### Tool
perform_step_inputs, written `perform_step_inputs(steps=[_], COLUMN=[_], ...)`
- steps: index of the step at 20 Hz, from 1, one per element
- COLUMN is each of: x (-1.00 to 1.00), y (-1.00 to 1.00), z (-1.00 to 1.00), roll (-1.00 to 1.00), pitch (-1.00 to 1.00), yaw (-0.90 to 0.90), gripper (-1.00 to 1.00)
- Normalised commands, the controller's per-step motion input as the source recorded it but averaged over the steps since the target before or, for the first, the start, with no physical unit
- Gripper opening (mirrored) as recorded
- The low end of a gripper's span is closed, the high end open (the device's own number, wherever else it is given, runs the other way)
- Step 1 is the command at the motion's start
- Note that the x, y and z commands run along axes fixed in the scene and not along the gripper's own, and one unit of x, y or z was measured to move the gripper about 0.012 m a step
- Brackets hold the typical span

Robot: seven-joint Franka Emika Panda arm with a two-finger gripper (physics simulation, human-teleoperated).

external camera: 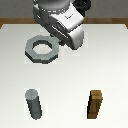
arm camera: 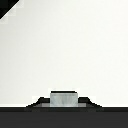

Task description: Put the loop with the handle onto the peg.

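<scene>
The loop with the handle [external camera: 41, 49], a flat grey-green faceted ring, lies toward the back of the white table [external camera: 65, 80], on the exterior view's left. Its stub handle points at the arm's hand. My gripper [external camera: 59, 44] hangs over that handle, and the hand's white body hides most of the fingers. In the wrist view the grey handle [arm camera: 63, 98] shows with a dark fingertip [arm camera: 41, 103] tight against each side, so the gripper reads as shut on it. The peg [external camera: 34, 104], an upright dark grey cylinder, stands near the front left, well apart from the loop.
A brown rectangular block [external camera: 96, 104] stands upright at the front on the exterior view's right, level with the peg. The table's far edge runs just behind the arm.
</scene>
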Motion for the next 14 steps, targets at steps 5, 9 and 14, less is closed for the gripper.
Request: perform_step_inputs(steps=[5,9,14], x=[0.20,0.75,0.80], y=[0.00,0.00,-0.10], z=[0.40,0.00,0.00], roll=[0.00,0.00,0.00], pitch=[0.00,0.00,0.00], yaw=[0.00,0.00,0.00], gripper=[-1.00,-1.00,-1.00])
